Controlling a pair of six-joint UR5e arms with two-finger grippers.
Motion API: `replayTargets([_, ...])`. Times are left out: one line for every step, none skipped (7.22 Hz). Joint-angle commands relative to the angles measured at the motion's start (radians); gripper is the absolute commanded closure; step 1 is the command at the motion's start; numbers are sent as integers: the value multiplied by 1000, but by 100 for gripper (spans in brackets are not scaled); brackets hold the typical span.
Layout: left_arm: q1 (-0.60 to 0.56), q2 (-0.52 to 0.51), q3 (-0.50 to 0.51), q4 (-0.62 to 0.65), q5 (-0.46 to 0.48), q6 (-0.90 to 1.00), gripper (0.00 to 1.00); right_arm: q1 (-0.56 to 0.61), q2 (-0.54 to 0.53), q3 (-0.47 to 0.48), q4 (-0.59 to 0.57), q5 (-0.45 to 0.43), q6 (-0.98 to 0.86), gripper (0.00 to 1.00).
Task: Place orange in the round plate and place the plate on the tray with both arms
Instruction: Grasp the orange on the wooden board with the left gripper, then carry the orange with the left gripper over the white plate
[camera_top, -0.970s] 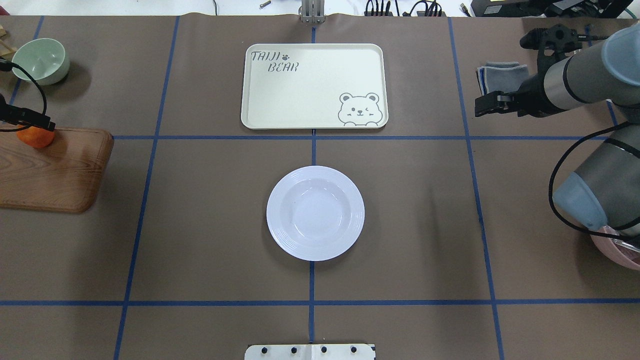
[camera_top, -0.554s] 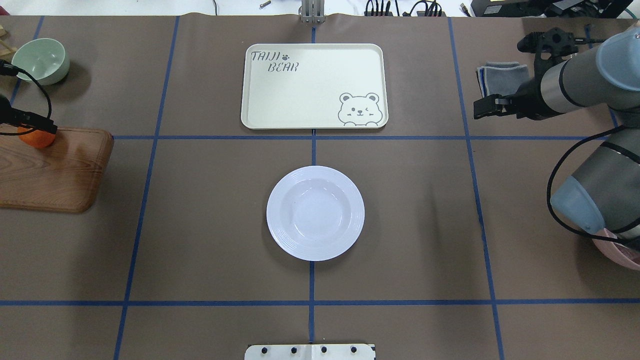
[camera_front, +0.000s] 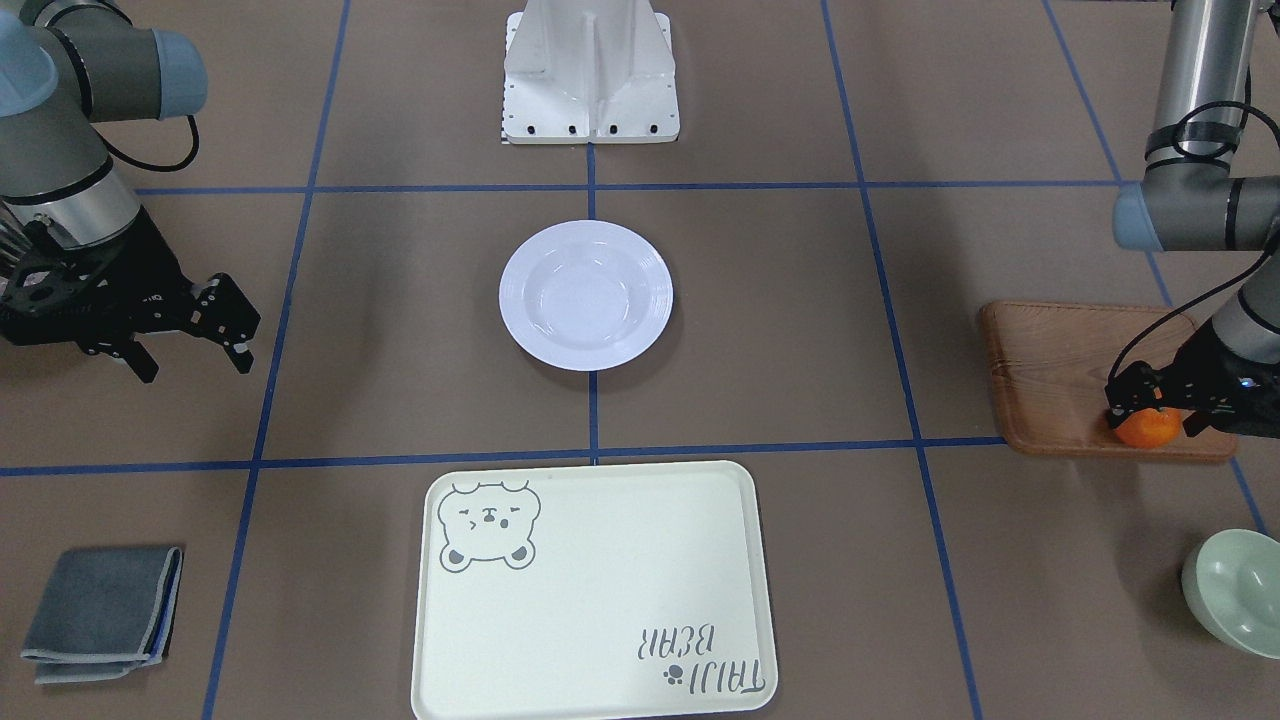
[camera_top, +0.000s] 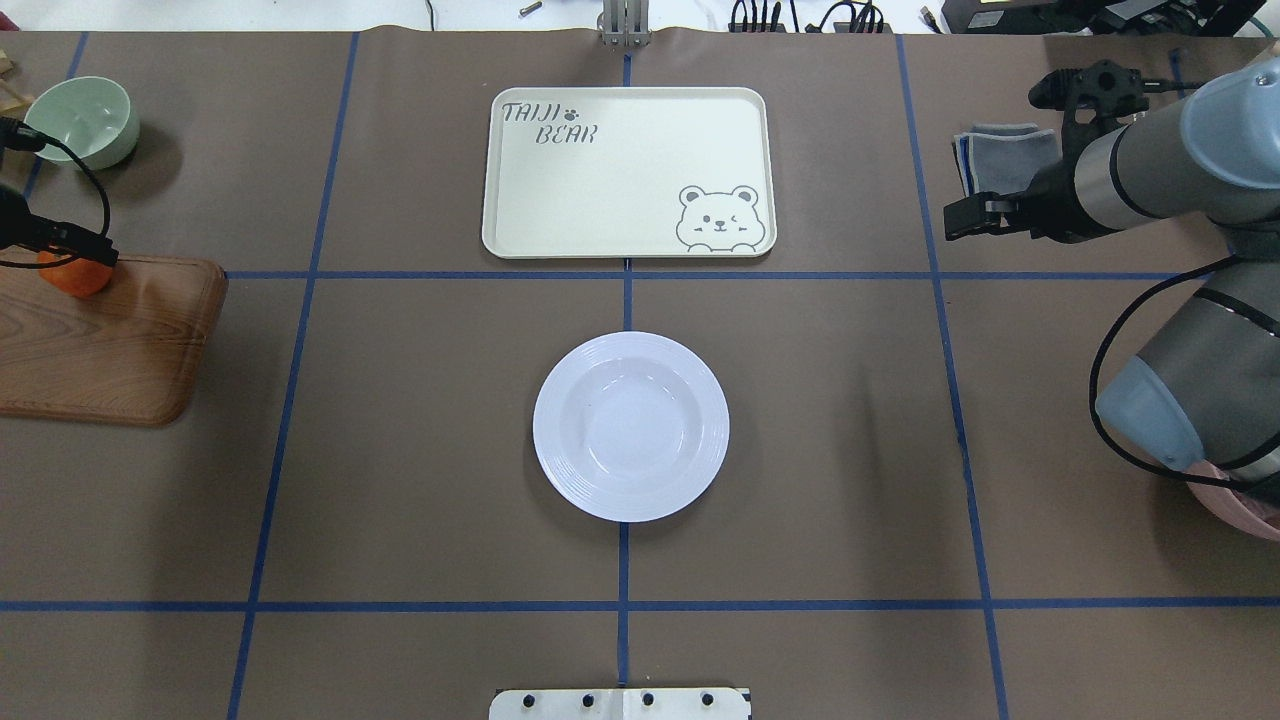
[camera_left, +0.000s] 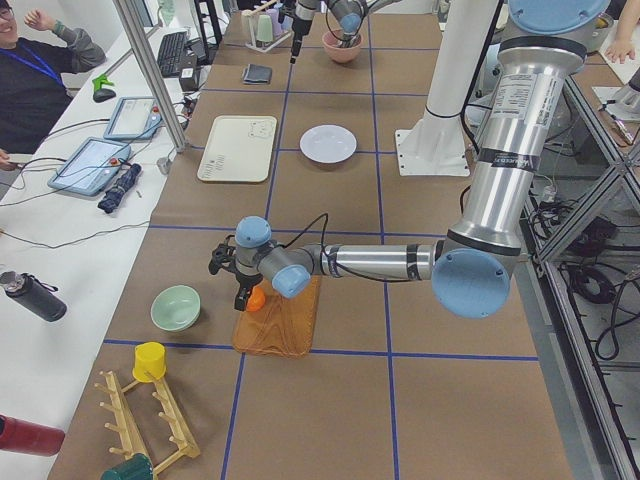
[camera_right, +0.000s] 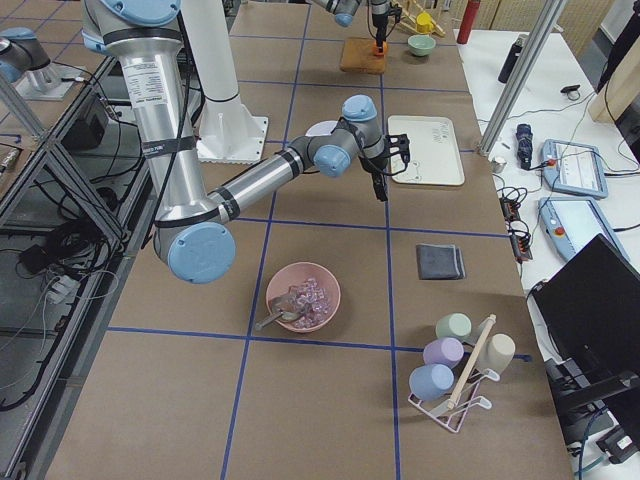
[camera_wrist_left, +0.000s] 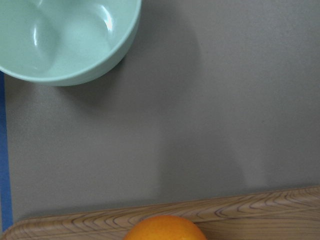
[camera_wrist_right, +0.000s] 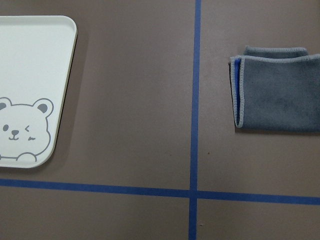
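Note:
The orange (camera_front: 1148, 430) (camera_top: 68, 281) sits on the far corner of a brown wooden board (camera_top: 110, 345), at the table's left end. My left gripper (camera_front: 1153, 405) (camera_top: 72, 248) hangs right over it, open, one finger on each side; I cannot tell if they touch it. In the left wrist view only the orange's top (camera_wrist_left: 162, 229) shows at the bottom edge. The white round plate (camera_top: 631, 426) (camera_front: 586, 295) lies empty at the table's middle. Beyond it lies the cream tray (camera_top: 628, 170) (camera_front: 590, 590), also empty. My right gripper (camera_front: 195, 368) (camera_top: 960, 218) hovers open at the right, holding nothing.
A pale green bowl (camera_top: 82, 120) stands beyond the board. A folded grey cloth (camera_top: 1005, 150) lies under the right arm at the far right. A pink bowl (camera_right: 303, 296) with a spoon stands near the right arm's base. People sit off the table's far side.
The right arm has hardly moved. The left gripper has shifted slightly over the orange. Orange, plate and tray have not moved.

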Motion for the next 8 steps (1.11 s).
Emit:
replayTargets([1,5,1,-3,-1,6,5,-3,-2,-1,0,-5,0,0])
replayTargets([1,8,1,-3,-1,6,19,-3,-3,-1,0,-17,0,0])
replayTargets([1,11,-2,-3,-2,6,43,-6,-3,-1,0,-20,0,0])
replayTargets([1,12,-8,-5,-10,5,84,-5,-3,2,0,-19,0,0])
replayTargets([-2,37,-57,0,-25,5,100,-5,-3,10,0,-16,2,0])
replayTargets([-25,39,-133,47,-123,3,100,-5,-2,20,0,-10,2,0])
replayTargets([-62,7,-211,172,-134,-9,100,-6,0,21,0,-10,3,0])
replayTargets([-61,-45,-283,302,-96,-47,100,-6,1,24,3,-10,5,0])
